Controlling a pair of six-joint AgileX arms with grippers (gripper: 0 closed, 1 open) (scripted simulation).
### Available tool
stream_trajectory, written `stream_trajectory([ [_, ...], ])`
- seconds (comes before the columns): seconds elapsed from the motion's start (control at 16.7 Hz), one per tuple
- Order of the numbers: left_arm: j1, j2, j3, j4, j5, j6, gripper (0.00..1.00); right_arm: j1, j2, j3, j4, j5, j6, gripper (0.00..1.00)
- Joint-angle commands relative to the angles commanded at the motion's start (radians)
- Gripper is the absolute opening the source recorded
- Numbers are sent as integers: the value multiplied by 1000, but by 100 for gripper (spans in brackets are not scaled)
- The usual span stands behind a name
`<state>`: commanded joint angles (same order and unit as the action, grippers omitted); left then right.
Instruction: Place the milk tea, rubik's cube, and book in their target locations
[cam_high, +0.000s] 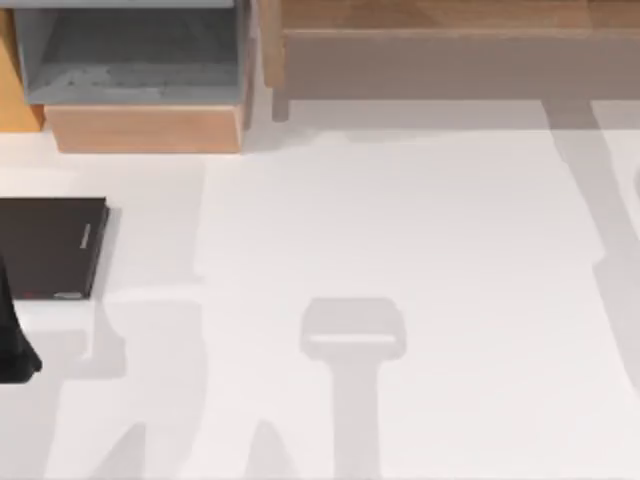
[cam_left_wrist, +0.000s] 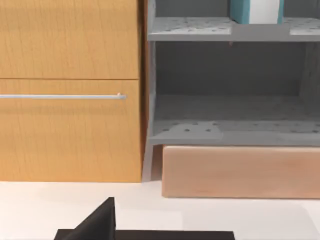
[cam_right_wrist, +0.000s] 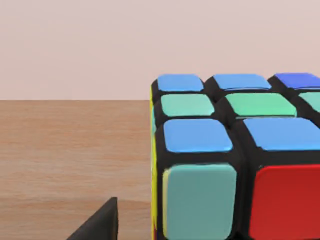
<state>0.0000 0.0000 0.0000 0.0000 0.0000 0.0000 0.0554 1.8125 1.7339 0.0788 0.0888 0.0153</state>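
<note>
Left arm: I am seeing a dark piece of it at the top view's left edge (cam_high: 15, 340), low over the white table (cam_high: 400, 250), just below the black slab (cam_high: 50, 247).
Left fingers: one dark fingertip (cam_left_wrist: 97, 220) is poking into the left wrist view, with the slab's edge beneath it; I cannot tell whether my fingers are spread or closed.
Left wrist aim: it is facing the cabinet, level with the wooden door with its thin metal handle (cam_left_wrist: 60, 96) and the grey shelf (cam_left_wrist: 235, 130) beside it.
Book: the teal cover and white pages (cam_left_wrist: 255, 11) are standing upright on the upper grey shelf, long axis vertical, its upper part cut off by the frame.
Right fingers: one dark fingertip (cam_right_wrist: 100, 222) is showing in the right wrist view, just beside the cube; I cannot tell if they are gripping it.
Cube: the rubik's cube (cam_right_wrist: 235, 165) is sitting flat on a wooden surface (cam_right_wrist: 70, 150), very close to my right wrist camera, blue and green stickers up, pale green and red faces toward me.
Cabinet in top view: the grey shelf (cam_high: 130, 60) is sitting at upper left, a wooden ledge (cam_high: 450, 50) at upper right.
</note>
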Motion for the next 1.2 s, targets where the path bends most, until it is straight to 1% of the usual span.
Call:
stream_trajectory([
  [0.18, 0, 0, 0, 0, 0, 0, 100, 7, -58, -73, 15, 0, 1, 100],
  [0.48, 0, 0, 0, 0, 0, 0, 100, 4, -64, -81, 17, 0, 1, 100],
  [0.66, 0, 0, 0, 0, 0, 0, 100, 3, -120, -132, 16, -4, 0, 100],
  [0.9, 0, 0, 0, 0, 0, 0, 100, -3, -326, -316, 10, -15, 0, 100],
  [1.2, 0, 0, 0, 0, 0, 0, 100, -16, -688, -669, -16, -33, -7, 100],
])
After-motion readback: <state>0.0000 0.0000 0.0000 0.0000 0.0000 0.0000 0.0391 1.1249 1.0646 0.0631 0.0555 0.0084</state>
